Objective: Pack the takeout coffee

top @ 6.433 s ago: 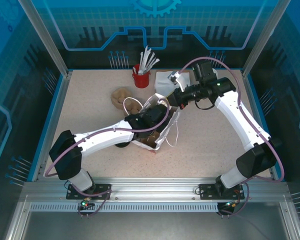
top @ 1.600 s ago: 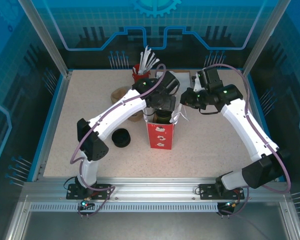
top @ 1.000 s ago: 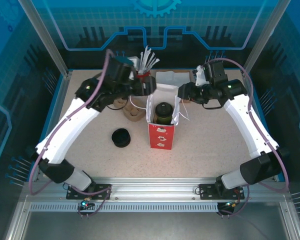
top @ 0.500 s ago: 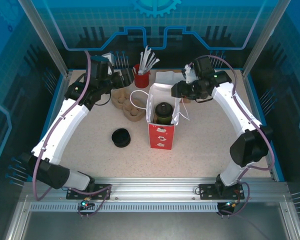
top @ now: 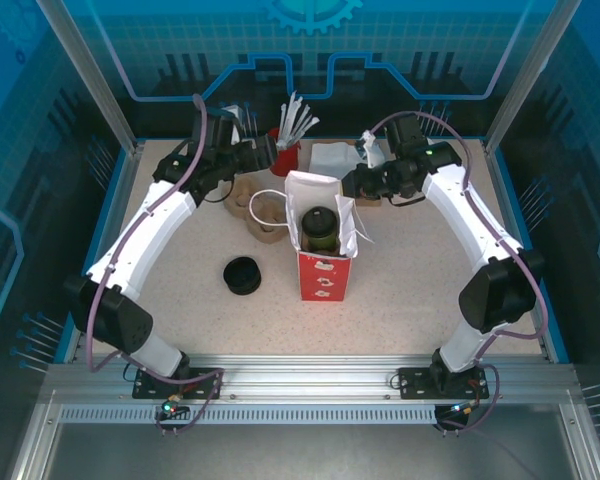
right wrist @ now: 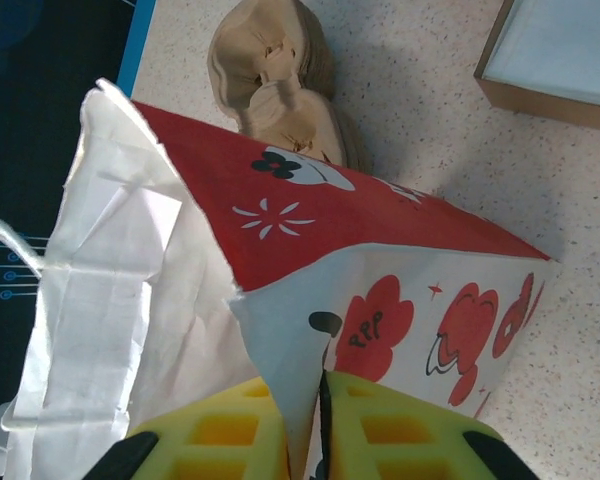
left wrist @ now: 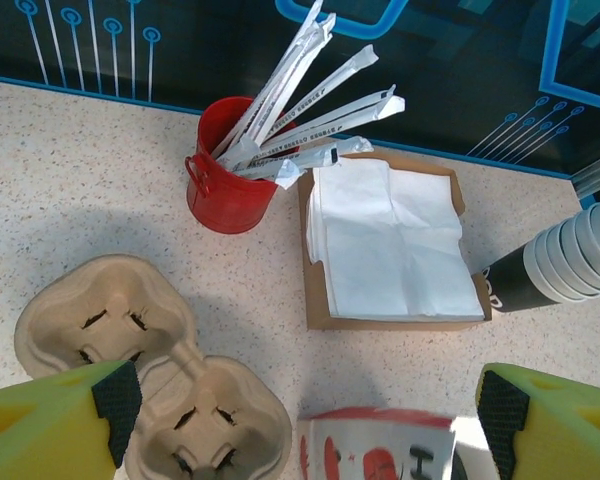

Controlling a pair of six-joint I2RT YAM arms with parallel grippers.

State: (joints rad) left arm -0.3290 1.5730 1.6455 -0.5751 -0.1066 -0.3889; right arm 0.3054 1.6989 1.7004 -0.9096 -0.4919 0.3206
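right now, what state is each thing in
takeout coffee: lidded, upright inside the paper bag
paper bag: upright, top open, one wall pinched
right gripper: shut on the paper bag's wall
left gripper: open, empty
cup carrier: wells empty
red cup: upright, holding wrapped straws

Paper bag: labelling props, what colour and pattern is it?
Paper bag: red and white, cartoon prints; right wrist view.
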